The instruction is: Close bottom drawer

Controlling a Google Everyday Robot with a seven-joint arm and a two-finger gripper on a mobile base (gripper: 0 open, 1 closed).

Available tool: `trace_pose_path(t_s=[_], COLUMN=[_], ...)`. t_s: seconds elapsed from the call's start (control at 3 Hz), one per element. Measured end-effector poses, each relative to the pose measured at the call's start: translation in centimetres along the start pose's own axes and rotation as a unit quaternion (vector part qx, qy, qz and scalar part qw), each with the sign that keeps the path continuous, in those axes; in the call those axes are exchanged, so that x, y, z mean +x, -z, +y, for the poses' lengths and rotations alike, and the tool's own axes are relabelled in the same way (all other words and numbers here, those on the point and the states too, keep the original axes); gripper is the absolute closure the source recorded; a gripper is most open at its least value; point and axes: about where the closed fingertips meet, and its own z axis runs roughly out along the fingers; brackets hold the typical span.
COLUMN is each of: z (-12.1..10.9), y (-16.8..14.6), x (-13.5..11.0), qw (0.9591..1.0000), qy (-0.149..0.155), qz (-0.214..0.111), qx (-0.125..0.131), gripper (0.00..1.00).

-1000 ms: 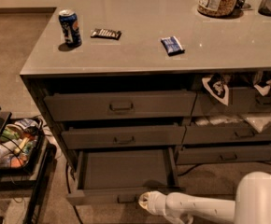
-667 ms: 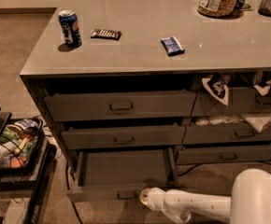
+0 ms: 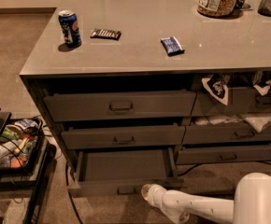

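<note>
The bottom drawer [image 3: 124, 165] of the left three-drawer stack stands pulled out, showing a bare flat dark inside. Its low front [image 3: 98, 188] carries a small rectangular metal pull [image 3: 126, 190]. My white arm [image 3: 196, 206] reaches in from the lower right. The gripper [image 3: 146, 192] is at the drawer front, just right of the pull and touching or nearly touching it. The two drawers above, with taller fronts [image 3: 120, 105], stick out slightly.
On the grey counter [image 3: 140, 45] lie a blue can [image 3: 70, 28], a dark snack bar [image 3: 105, 33] and a blue packet [image 3: 172, 45]. Right-hand drawers [image 3: 233, 134] hold cloth and paper. A black cart [image 3: 14, 148] of items stands at left on the carpet.
The arm has moved slightly forward with the drawer front, the gripper staying just right of the pull. The drawer has moved in a little.
</note>
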Motion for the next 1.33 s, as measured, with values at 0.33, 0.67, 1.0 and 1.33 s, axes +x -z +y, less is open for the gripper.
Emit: trace_pose_path(t_s=[0.33,0.67,1.0,1.33], z=[0.1,-0.7,-0.8,-2.3], y=[-0.1,-1.7,-3.4,-4.9], x=[0.1,0.4,0.6,1.1], qw=[1.0,0.9999,0.9998,0.9996], qy=[-0.002,0.003,0.011,0.019], qz=[-0.001,-0.009,-0.019,-0.02], qx=[0.0,0.005,0.001,0.006], gripper=[1.0,1.0,1.0,1.0])
